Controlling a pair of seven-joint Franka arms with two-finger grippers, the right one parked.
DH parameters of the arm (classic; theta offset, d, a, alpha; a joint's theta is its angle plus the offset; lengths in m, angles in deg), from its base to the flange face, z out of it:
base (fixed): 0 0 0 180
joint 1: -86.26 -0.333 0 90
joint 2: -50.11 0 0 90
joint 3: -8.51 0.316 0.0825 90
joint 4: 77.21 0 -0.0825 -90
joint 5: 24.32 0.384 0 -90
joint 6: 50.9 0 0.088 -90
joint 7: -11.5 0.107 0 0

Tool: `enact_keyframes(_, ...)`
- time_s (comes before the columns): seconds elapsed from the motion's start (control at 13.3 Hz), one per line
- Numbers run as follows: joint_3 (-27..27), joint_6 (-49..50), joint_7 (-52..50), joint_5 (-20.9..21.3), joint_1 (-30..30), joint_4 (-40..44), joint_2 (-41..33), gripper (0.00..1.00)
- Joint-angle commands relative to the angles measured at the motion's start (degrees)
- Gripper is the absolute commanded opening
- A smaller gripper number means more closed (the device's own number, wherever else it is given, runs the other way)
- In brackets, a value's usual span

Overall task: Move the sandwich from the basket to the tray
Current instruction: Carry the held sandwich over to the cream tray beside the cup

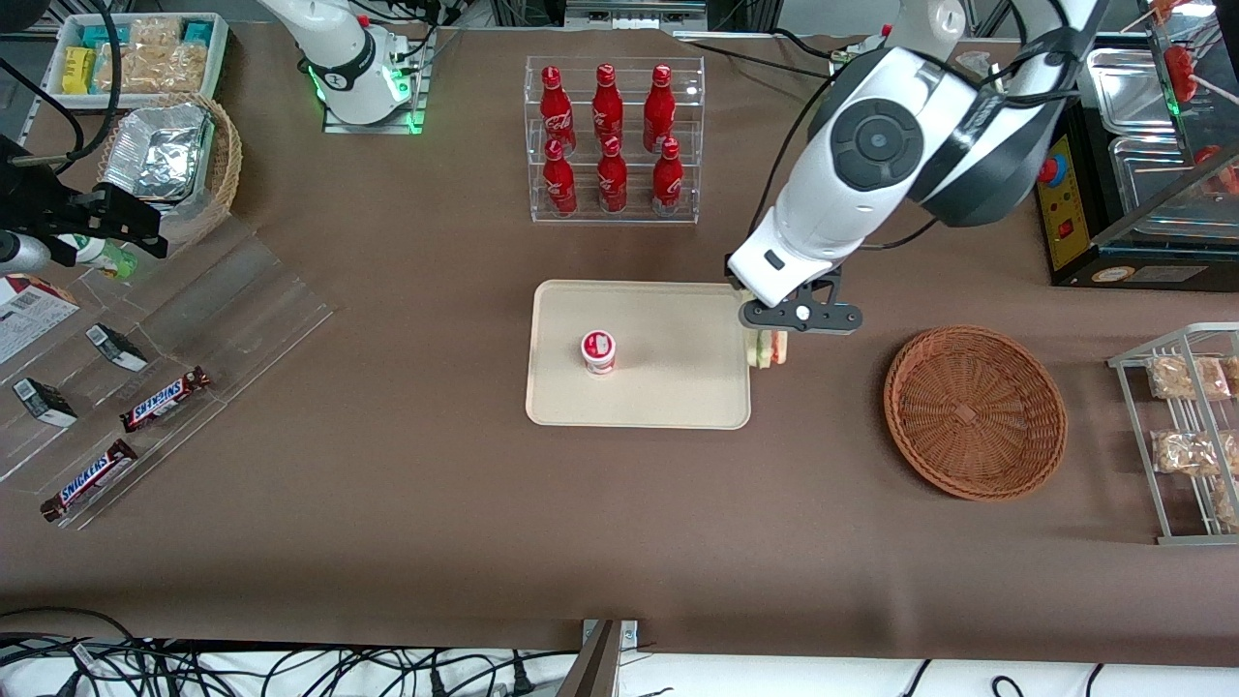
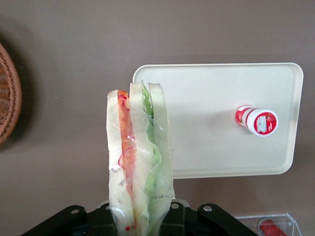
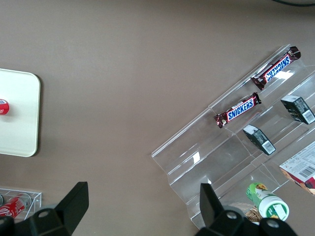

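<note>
Nearest the front camera, the bare brown bench point(image 1: 407, 503) runs across the foreground. The round woven basket point(image 1: 975, 411) sits on it toward the working arm's end, holding nothing that can be seen. The sandwich point(image 2: 140, 162) hangs in the left arm's hand point(image 1: 770, 341), pinched at its broad base between closed fingers, so the wedge points away from the wrist and its red, orange and green layers stand edge-on. This grip on the flat bread faces probably keeps the clear wrap from slipping. In the front view the sandwich point(image 1: 767, 348) is held over the tray's edge that faces the basket, partly above the rim; it does not touch the rim. The cream tray point(image 1: 668, 387) lies between the basket and the parked arm's end of the bench, in front of a clear rack of red bottles point(image 1: 608, 136). A small red-and-white cup point(image 1: 598, 351) stands upright on the tray, well apart from the sandwich. Judged from this layout, the carry is nearly complete; a release calls for moving further over the open tray surface beside the cup.
</note>
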Motion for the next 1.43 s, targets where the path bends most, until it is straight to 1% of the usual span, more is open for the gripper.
enact_keyframes(0.0,-0.28,-7.49,-6.41,4.46,2.51,-5.70,-0.09,0.00)
enact_keyframes(0.15,-0.28,-9.17,-9.58,8.51,4.70,-6.07,2.81,0.00)
enact_keyframes(0.45,-0.28,-9.88,-9.95,12.29,6.91,-6.07,7.82,0.00)
enact_keyframes(0.6,-0.19,-11.19,-9.68,12.92,7.96,-5.98,10.72,0.00)
enact_keyframes(0.67,-0.10,-12.16,-9.86,14.66,8.58,-5.98,12.38,0.00)
enact_keyframes(0.75,-0.10,-12.69,-9.95,15.46,8.76,-5.89,13.71,0.00)
enact_keyframes(1.05,0.07,-15.15,-10.21,15.56,9.38,-5.54,16.87,0.00)
enact_keyframes(1.12,0.08,-15.24,-11.17,15.82,9.46,-5.37,17.58,0.00)
enact_keyframes(1.2,-0.01,-16.03,-11.79,17.04,9.47,-5.45,18.02,0.00)
enact_keyframes(1.35,0.16,-17.52,-12.32,17.31,9.47,-5.37,19.16,0.00)
